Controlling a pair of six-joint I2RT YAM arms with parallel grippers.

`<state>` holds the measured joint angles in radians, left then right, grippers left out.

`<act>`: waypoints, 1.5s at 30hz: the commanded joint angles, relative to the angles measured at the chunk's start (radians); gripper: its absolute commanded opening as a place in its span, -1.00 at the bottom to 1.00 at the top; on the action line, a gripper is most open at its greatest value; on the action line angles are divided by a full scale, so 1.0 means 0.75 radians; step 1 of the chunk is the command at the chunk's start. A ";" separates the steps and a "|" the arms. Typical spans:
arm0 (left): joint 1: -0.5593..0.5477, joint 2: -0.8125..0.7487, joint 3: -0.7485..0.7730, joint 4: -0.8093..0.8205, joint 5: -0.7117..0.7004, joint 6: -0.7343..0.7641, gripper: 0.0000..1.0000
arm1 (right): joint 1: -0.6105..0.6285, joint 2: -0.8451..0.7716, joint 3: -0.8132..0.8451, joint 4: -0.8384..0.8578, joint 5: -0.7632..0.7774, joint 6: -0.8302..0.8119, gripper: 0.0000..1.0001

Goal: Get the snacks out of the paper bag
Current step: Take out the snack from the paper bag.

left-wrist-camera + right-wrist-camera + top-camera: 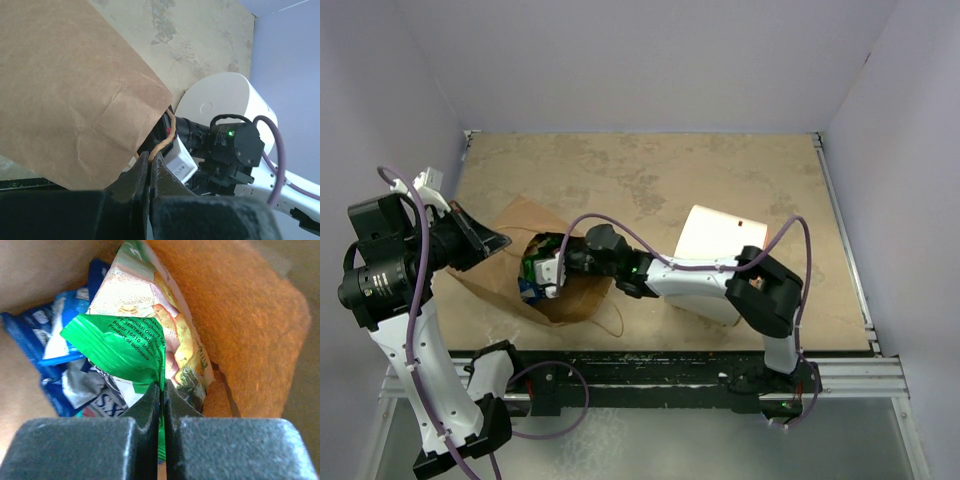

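Lying inside the paper bag, the green snack packet sits on top of a blue packet. My right hand is squeezed tight on the green packet's edge, just inside the bag's mouth. My left hand is pinched on the bag's twisted handle. The bag lies on the counter, near a white cylinder.
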<state>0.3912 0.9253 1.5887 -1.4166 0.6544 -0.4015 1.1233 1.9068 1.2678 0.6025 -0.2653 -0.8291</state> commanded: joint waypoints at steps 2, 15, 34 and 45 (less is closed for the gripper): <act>-0.001 0.002 0.003 0.113 0.008 -0.073 -1.00 | -0.012 -0.192 -0.021 -0.107 -0.196 0.272 -1.00; -0.002 0.028 -0.003 0.196 -0.015 -0.200 -1.00 | -0.027 -0.467 0.008 -0.462 -0.094 0.890 -1.00; -0.002 0.037 0.019 0.224 -0.052 -0.316 -1.00 | -0.070 -0.907 0.014 -0.864 -0.242 1.530 -1.00; -0.002 0.101 0.136 0.098 -0.292 -0.337 -1.00 | -0.070 -0.996 0.258 -1.184 -0.142 1.669 -1.00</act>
<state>0.3912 0.9798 1.6169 -1.3350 0.5446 -0.6357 1.0725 1.2373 1.3453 -0.2241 -0.4015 0.3836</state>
